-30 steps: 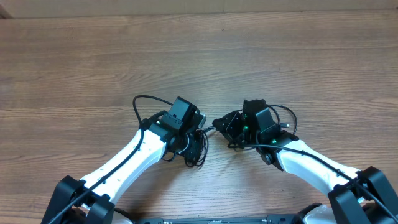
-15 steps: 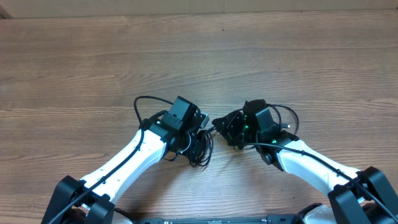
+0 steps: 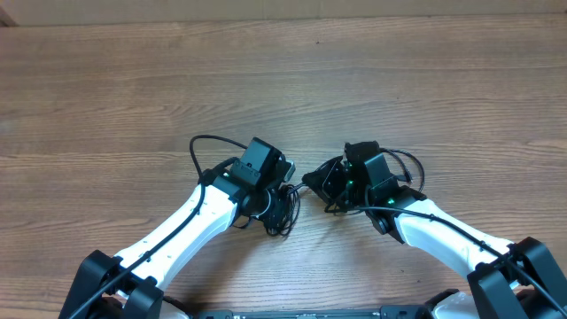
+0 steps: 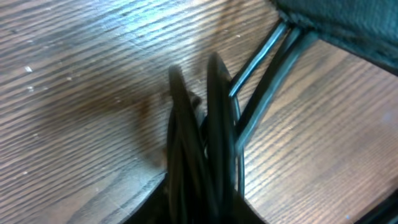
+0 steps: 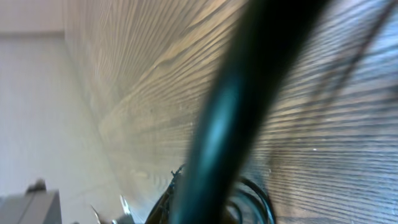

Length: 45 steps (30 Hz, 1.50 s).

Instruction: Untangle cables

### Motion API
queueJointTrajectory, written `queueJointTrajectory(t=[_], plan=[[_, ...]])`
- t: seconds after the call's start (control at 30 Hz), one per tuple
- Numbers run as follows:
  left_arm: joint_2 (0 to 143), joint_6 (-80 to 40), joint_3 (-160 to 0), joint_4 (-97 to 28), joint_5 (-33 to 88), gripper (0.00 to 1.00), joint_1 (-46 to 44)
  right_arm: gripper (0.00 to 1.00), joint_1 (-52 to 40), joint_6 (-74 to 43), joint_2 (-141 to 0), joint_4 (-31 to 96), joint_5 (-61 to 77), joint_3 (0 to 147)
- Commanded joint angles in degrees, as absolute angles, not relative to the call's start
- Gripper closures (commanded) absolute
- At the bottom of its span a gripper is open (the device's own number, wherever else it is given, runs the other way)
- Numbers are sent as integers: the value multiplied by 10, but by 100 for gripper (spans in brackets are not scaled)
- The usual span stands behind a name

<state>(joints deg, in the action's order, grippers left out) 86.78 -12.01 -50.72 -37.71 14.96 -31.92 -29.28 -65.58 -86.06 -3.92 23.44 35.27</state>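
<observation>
The cables (image 3: 282, 211) hang in one black bunch above the table (image 3: 372, 80), right against the left gripper (image 3: 287, 189) on its near side. The right gripper (image 3: 310, 177) is just to the right of the left gripper. Neither pincer's fingers show clearly, but the left is slightly open around the cables and the right is shut.

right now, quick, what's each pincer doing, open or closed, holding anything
left pincer: slightly open around the bunched cables.
right pincer: closed, likely holding a thin cable.
</observation>
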Motion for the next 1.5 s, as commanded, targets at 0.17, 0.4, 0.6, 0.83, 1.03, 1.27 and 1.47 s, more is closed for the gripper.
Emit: queueJointTrajectory(t=[0.17, 0.4, 0.6, 0.83, 1.03, 1.27, 1.47], plan=[[858, -176, -513, -349, 89, 55, -322, 96, -295, -530, -861, -37, 310, 360], [858, -216, -513, -321, 88, 45, -322, 96, -295, -505, -861, -29, 316, 360], [858, -224, -513, -326, 88, 44, -322, 96, -295, -505, -861, -39, 320, 360], [858, -234, -513, -339, 107, 46, -322, 96, -295, -505, -861, -65, 316, 360], [858, -310, -513, -380, 110, 48, -322, 96, -295, -505, -861, -64, 290, 360], [858, -443, -513, -388, 166, 46, -323, 96, -296, -505, -861, -36, 178, 360], [858, -520, -513, -387, 166, 41, -323, 96, -296, -505, -862, -20, 158, 360]])
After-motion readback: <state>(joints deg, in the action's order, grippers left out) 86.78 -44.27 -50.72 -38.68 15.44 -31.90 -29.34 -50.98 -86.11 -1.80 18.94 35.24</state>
